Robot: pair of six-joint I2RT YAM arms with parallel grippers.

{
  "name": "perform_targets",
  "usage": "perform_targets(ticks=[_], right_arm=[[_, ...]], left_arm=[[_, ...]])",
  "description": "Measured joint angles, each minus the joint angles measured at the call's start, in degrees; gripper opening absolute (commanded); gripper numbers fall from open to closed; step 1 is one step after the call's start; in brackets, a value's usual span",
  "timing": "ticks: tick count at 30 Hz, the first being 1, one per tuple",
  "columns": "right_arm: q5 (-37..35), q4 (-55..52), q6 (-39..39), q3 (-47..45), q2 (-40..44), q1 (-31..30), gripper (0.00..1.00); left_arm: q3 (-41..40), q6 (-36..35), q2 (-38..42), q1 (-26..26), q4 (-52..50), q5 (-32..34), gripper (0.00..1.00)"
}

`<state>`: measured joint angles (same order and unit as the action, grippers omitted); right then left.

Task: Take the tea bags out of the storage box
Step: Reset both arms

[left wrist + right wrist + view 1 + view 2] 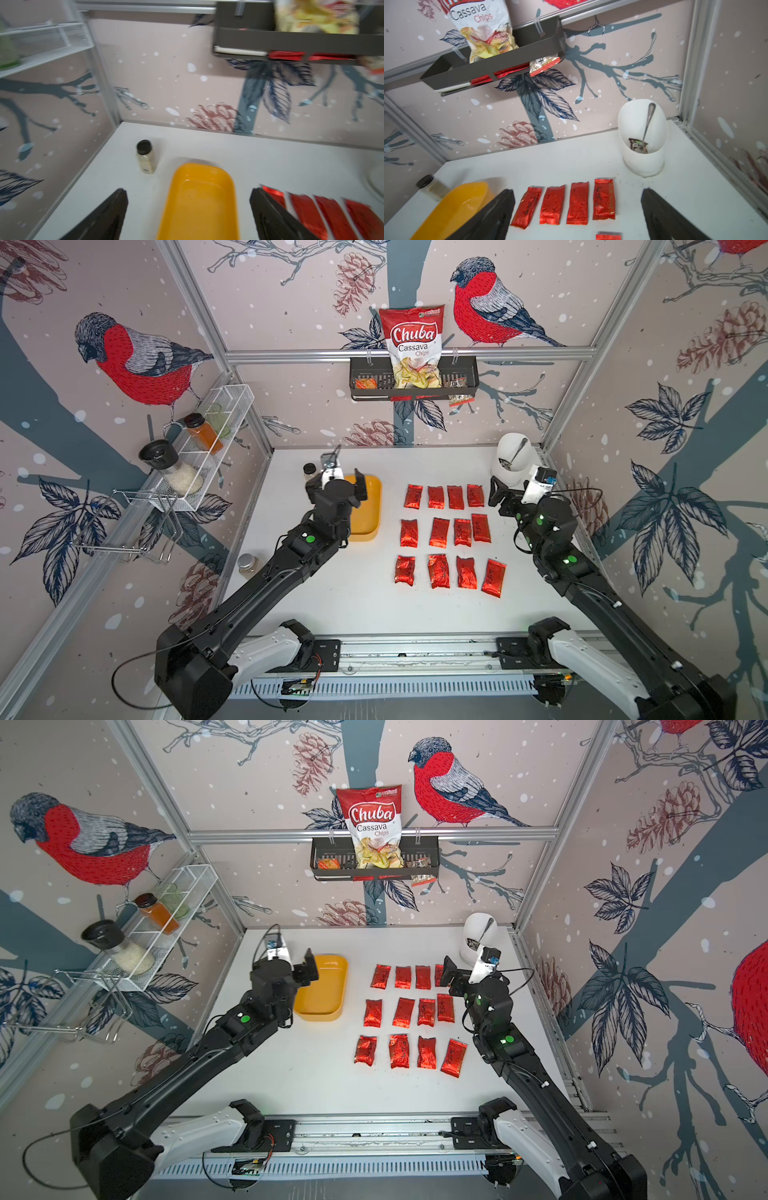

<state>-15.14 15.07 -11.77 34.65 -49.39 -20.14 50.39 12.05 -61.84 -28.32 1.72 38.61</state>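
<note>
The storage box [368, 510] is seen on the left side of the white desk [332, 601]. Nothing is seen inside it in the left wrist view. Its long side is pointed from the robot to the back wall.

All twelve tea bags [439, 532] are laid flat on the desk near the box, in three rows of four. None of them is touching the box. Their long sides are pointed much the same way as the box.

The left jaws are held wide apart up above the box, and nothing is held in them. The right jaws are also spread wide and empty, raised by the far right corner of the tea bags. The bags are placed between the two, nearer the right jaws.

The job is judged to be done, since no bag is left to be lifted out.
</note>
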Motion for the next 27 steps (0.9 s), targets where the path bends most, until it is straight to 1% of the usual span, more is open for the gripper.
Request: perform_targets(ticks=[2,3,5,7,10,12,17,19,21,23,26,27], right_arm=[[-1.20,5.20,1.70,-4.07,-0.72,3.82,1.00],[-1.66,7.08,2.21,-6.01,-1.07,5.95,1.00],[-3.78,11.30,2.82,-11.10,-1.55,9.99,1.00],[-5.55,15.72,3.26,-16.44,-2.03,11.56,1.00],[-7.56,21.64,4.35,-22.51,-5.60,12.63,1.00],[-9.20,24.39,4.52,-24.00,-9.11,12.85,1.00],[-10.64,37.42,5.79,-29.07,-17.57,12.98,1.00],[-9.53,42.69,5.92,-29.31,-20.26,13.81,1.00],[-9.35,48.50,5.95,-29.31,-23.34,14.71,1.00],[-7.82,54.51,5.88,-29.66,-28.46,16.06,1.00],[-7.26,63.06,5.81,-31.01,-36.61,16.76,1.00],[-7.21,64.30,5.95,-30.95,-37.83,16.50,1.00]], left_arm=[[-7.61,0.00,0.96,7.04,5.27,-2.58,0.96],[-10.97,-0.22,1.33,8.94,6.78,-2.91,0.96],[-19.37,-2.25,2.16,11.61,11.28,-3.89,0.96],[-25.22,-4.00,2.49,13.07,15.54,-4.11,0.96],[-31.04,-3.87,1.36,17.00,22.56,-4.04,0.96],[-33.38,-3.76,-1.18,18.62,26.67,-4.66,0.96],[-36.98,-6.54,-9.03,19.82,37.88,-8.90,0.96],[-38.03,-7.30,-11.54,20.39,45.09,-10.88,0.96],[-37.53,-8.33,-14.23,20.68,49.00,-12.79,0.96],[-37.59,-9.84,-17.22,20.92,55.30,-14.60,0.95],[-39.52,-10.56,-22.03,22.23,63.39,-15.30,0.96],[-40.09,-10.56,-23.91,22.38,65.75,-15.19,0.96]])
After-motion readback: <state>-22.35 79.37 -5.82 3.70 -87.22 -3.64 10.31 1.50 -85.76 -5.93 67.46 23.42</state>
